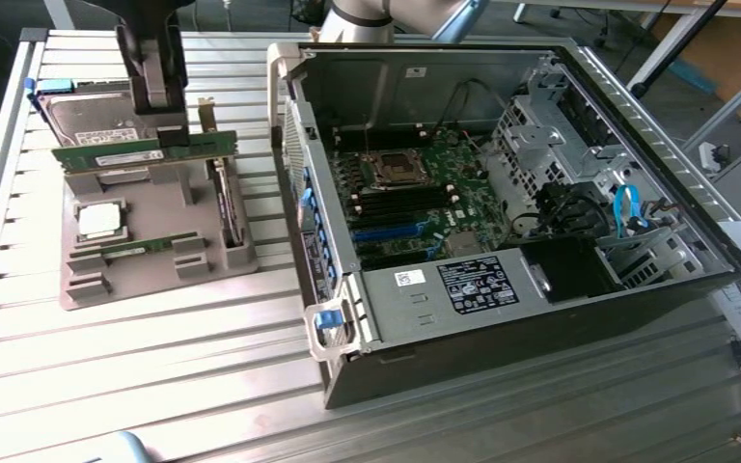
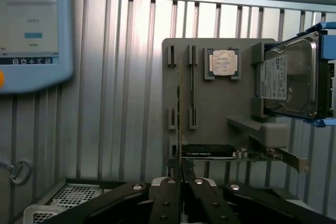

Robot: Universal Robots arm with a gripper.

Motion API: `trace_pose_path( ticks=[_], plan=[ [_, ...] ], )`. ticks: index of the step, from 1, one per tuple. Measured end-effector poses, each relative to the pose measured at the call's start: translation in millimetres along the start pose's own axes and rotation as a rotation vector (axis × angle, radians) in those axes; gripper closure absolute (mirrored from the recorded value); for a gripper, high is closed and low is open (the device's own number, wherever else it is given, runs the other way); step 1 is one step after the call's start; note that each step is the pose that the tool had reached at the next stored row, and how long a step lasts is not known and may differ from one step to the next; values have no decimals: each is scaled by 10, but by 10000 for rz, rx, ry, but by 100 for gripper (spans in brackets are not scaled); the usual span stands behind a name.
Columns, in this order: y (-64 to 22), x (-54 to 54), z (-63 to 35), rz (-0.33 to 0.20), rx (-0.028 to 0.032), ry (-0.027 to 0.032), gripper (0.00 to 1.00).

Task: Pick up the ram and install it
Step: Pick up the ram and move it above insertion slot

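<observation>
The ram (image 1: 107,157), a long green stick with a white label, hangs level just above the far end of the grey holder tray (image 1: 151,275). My gripper (image 1: 171,143) comes down from above and is shut on the stick's upper edge near its middle. In the wrist view the ram (image 2: 181,124) shows edge-on as a thin line, pinched between the black fingers (image 2: 168,184) of the gripper (image 2: 181,174). A second green stick (image 1: 132,248) still rests in the tray. The open computer case (image 1: 500,318) stands on the exterior view's right, with its motherboard (image 1: 435,193) and memory slots (image 1: 403,204) exposed.
The tray also carries a silver processor chip (image 1: 100,220), a hard drive (image 1: 88,116) and a dark expansion card (image 1: 223,207) standing on edge. A teach pendant (image 2: 31,24) appears in the wrist view. Everything sits on a slatted metal table (image 1: 151,367).
</observation>
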State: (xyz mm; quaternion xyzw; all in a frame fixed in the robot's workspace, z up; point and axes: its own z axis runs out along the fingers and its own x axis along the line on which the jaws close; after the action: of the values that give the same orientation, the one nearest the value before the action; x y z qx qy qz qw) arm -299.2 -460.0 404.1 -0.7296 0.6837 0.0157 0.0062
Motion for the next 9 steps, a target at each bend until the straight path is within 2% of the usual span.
trace_pose_path(
  ticks=[9],
  plan=[
    [-132, 9, -3, 0, -1, 1, 88]
  ],
)
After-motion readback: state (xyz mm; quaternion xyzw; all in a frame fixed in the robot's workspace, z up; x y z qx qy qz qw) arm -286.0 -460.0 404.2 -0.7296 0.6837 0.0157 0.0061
